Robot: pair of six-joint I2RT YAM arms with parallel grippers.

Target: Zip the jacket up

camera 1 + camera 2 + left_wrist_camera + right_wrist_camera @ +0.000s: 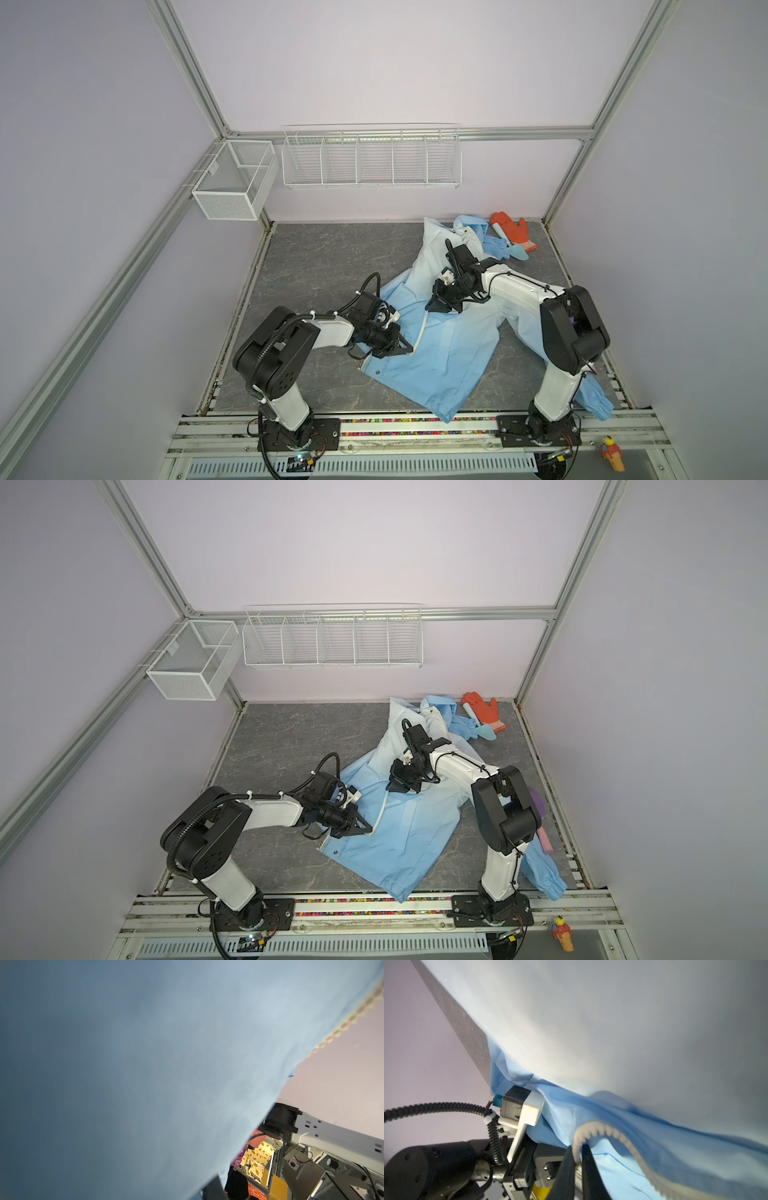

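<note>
At the front rail (415, 430) we note a small toy figure (611, 455) near the right corner. Just behind it, one elastic cuff (600, 409) of the jacket (449, 357) lies beside the right arm's base. The garment is spread on the grey table (316, 266), right of centre, with its hem nearest and its hood (469, 226) at the back edge.

The left gripper (409, 350) is closed on the white zipper (422, 332) edge low on the front. Blue cloth blankets most of the left wrist view.

Further up the same zipper sits the right gripper (432, 308). In the right wrist view its fingers (589, 1167) stand narrowly apart with the tape between them; we cannot tell whether they pinch it. The right forearm (515, 286) lies across the jacket's chest and hides that part.

Beside the hood lie an orange glove (513, 232) and a teal spatula (517, 251). On the back wall hangs a wire rack (372, 183) and on the left wall a mesh basket (226, 208).
</note>
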